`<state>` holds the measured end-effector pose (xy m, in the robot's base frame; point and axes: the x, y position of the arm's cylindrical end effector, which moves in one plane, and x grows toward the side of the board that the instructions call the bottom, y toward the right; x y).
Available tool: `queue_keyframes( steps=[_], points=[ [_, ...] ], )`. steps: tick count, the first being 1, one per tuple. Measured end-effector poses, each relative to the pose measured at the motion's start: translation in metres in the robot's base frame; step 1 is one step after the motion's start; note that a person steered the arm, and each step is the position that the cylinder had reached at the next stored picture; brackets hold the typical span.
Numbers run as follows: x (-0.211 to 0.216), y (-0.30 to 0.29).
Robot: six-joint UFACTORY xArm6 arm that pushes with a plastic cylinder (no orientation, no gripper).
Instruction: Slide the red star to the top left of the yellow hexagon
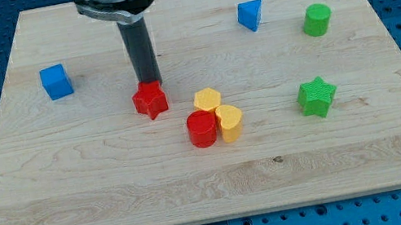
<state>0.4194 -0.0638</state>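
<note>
Red star [150,100] touching my tip [151,83], just below it

Single fixed view, elevated, looking obliquely down at the wooden board [210,169].
Board fills nearly the whole frame, near edge at the view's bottom, far edge at the top; arm enters from top centre. No second view supplied.

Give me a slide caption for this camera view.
My tip behind the red star, upper left of the yellow hexagon.
</note>
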Motion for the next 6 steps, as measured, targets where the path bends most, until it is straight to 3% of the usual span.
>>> queue_keyframes(
  steps=[2,3,4,5,6],
  points=[
    [-0.027,-0.044],
    [0.008,-0.057],
    [0.045,-0.024],
    [0.045,0.004],
    [0.043,-0.017]
  ],
)
